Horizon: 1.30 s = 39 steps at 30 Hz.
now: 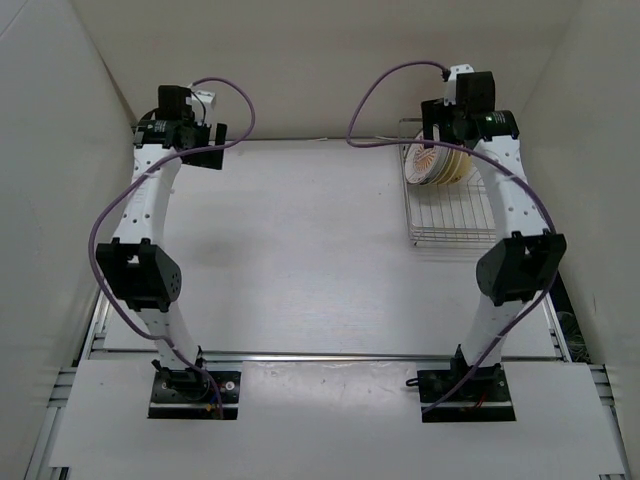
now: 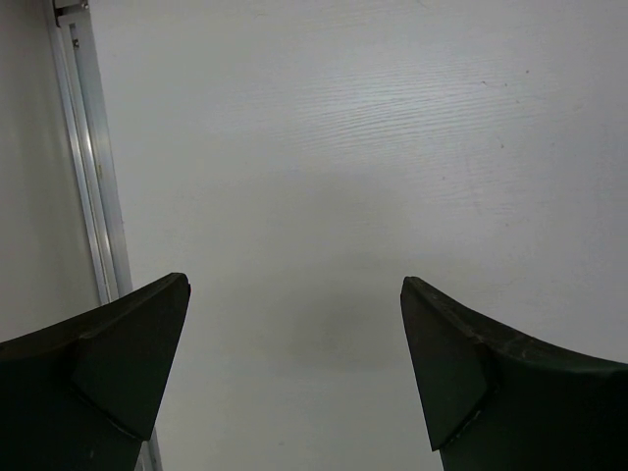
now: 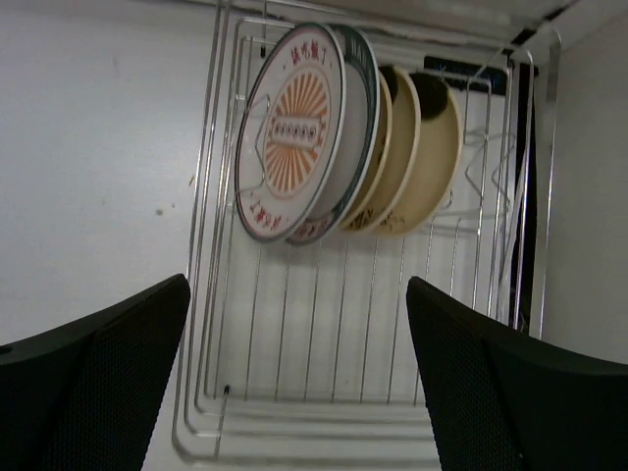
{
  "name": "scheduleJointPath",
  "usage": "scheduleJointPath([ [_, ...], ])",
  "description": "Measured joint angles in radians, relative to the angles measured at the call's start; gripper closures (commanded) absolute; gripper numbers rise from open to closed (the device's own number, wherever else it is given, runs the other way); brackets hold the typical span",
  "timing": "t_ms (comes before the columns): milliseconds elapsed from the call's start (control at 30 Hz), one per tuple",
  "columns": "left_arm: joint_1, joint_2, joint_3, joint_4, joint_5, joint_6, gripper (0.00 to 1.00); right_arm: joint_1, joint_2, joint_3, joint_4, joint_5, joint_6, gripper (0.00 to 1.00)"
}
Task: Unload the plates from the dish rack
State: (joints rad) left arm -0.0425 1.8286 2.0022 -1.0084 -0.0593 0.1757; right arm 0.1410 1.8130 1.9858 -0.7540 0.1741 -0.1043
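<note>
The right gripper (image 3: 297, 294), wide open and empty, faced the plates (image 3: 299, 132) standing edgewise in the dish rack (image 1: 450, 220) just ahead; the left gripper (image 2: 294, 294), likewise open, sat far off.

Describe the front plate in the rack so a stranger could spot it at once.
Go to the wire rack at the far right of the table, where plates stand on edge. Take the front plate, nearest the rack's left side: white with an orange sunburst centre, unlike the dark-rimmed and cream ones behind it.
</note>
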Motion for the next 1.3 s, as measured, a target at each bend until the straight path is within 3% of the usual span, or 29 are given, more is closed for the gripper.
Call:
scheduleJointPath([
  [133,-0.008,0.064,0.024,0.006,0.023,0.002,0.0,-0.002,0.182,0.185,-0.011,0.011,-0.008,0.38],
  [200,-0.01,0.093,0.028,0.008,0.04,-0.001,0.0,-0.002,0.224,0.195,-0.01,0.019,-0.01,0.42],
  [767,-0.038,0.152,0.049,0.008,0.072,-0.025,0.0,-0.024,0.376,0.206,0.035,0.087,-0.006,0.42],
  [1033,-0.056,0.135,-0.011,0.014,0.075,-0.031,0.0,-0.03,0.434,0.253,0.054,0.109,-0.002,0.43],
  [1300,-0.058,0.131,-0.027,0.014,0.075,-0.032,0.0,-0.027,0.434,0.258,0.079,0.209,0.019,0.34],
])
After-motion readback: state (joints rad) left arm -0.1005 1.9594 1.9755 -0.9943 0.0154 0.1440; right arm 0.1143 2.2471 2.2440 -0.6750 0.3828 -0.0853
